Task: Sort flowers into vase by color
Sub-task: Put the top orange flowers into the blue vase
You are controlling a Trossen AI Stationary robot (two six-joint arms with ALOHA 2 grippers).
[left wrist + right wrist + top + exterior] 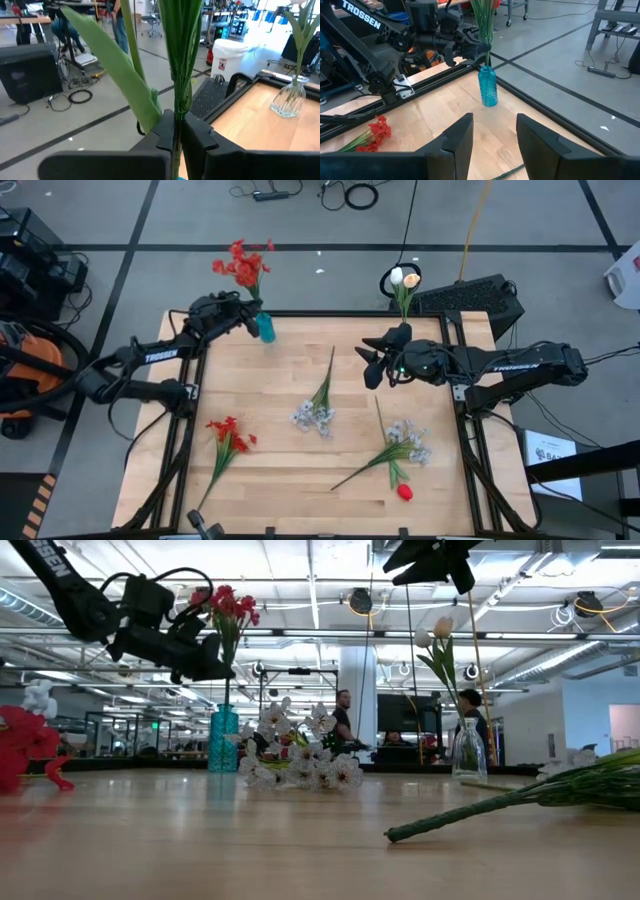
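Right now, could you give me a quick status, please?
Left gripper shut on red flower stems above blue vase. Right gripper open, empty. Nothing in the way.

Left tool [247, 319] at red flowers [243, 265] in blue vase [265, 328]

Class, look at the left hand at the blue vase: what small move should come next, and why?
Probably open the left hand and lift clear. Its fingers pinch the green stems of the red flowers, which already stand in the blue vase, so holding on seems to add nothing.
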